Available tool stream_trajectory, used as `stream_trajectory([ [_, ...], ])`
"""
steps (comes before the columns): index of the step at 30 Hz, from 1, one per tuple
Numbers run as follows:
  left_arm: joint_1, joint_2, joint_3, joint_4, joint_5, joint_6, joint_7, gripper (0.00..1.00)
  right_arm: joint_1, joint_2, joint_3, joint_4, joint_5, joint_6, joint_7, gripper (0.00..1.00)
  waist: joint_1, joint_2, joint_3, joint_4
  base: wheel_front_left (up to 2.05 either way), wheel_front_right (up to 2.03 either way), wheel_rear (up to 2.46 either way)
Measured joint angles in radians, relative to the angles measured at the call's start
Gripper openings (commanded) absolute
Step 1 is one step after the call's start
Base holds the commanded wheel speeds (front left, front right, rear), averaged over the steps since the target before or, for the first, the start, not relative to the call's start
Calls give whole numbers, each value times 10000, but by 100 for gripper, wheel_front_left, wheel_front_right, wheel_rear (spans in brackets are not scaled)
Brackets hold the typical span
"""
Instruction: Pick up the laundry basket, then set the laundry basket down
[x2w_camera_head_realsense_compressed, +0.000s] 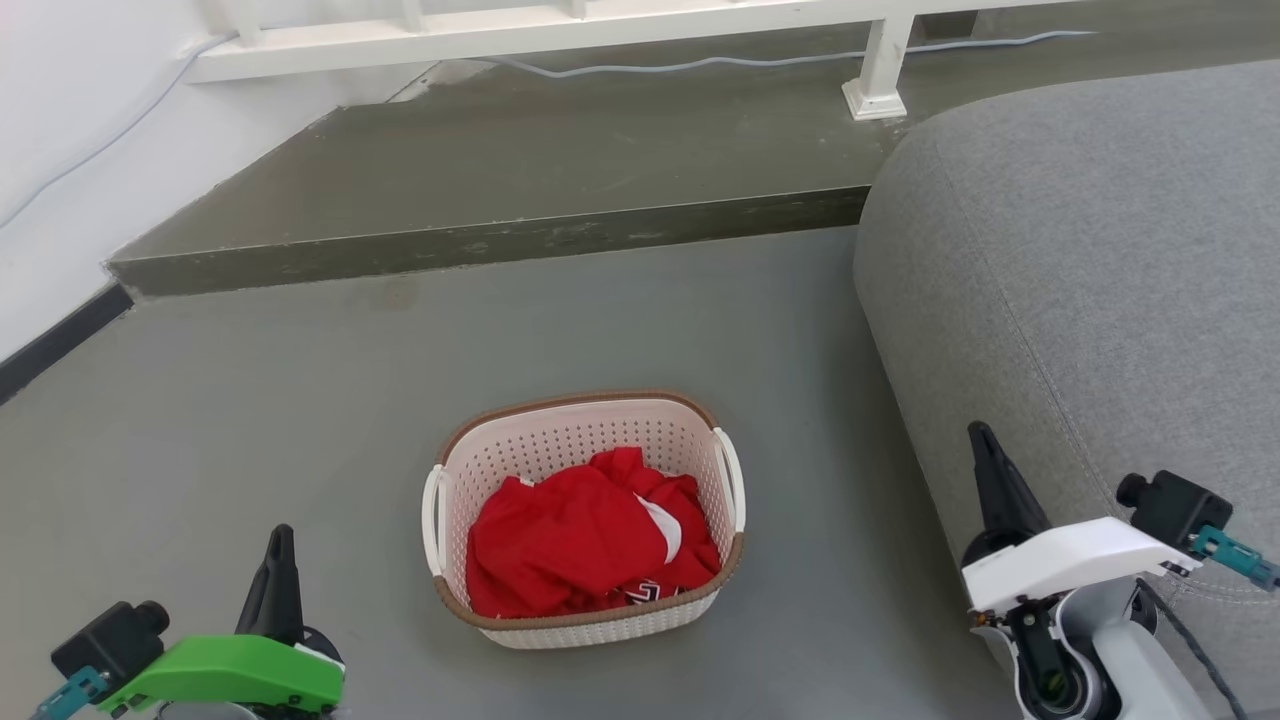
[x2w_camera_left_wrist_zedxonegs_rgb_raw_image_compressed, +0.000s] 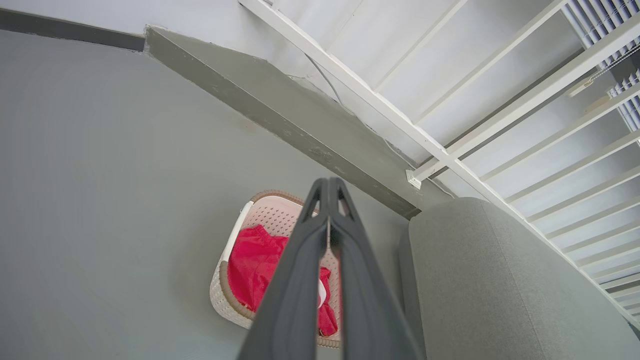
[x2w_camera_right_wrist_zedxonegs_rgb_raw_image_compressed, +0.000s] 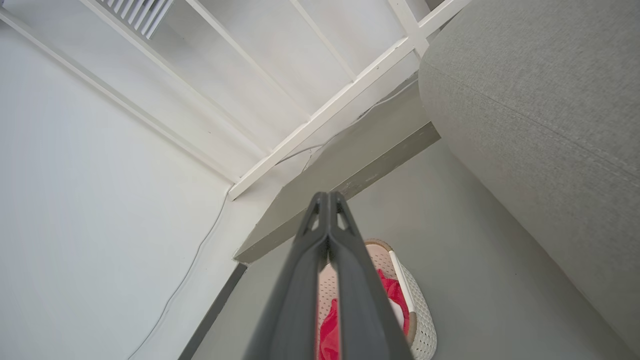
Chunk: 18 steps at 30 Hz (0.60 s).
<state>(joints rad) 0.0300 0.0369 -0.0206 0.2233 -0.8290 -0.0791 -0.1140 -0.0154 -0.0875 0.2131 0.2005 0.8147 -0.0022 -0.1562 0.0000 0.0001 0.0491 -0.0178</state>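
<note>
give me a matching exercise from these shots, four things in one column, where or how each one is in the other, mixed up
Things:
1. laundry basket
2. red garment
3. grey sofa
4. left gripper

Descriptions:
a. crumpled inside the basket
b. fingers shut, empty, lower left of the head view
c. standing on the grey floor, not gripped
d. along the right side, next to the basket

Pairs: 1-c, 2-a, 3-d, 4-b

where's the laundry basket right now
In the head view the laundry basket stands on the grey floor at lower centre, left of the grey sofa, ahead of and between the left gripper and right gripper.
</note>
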Motion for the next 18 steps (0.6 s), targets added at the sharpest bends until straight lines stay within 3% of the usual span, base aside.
stream_trajectory([
  [18, -238, 0, 255, 148, -2042, -98, 616, 0, -22, -38, -675, 104, 2284, 284, 527, 0, 0, 0, -121, 49, 0, 0, 0],
])
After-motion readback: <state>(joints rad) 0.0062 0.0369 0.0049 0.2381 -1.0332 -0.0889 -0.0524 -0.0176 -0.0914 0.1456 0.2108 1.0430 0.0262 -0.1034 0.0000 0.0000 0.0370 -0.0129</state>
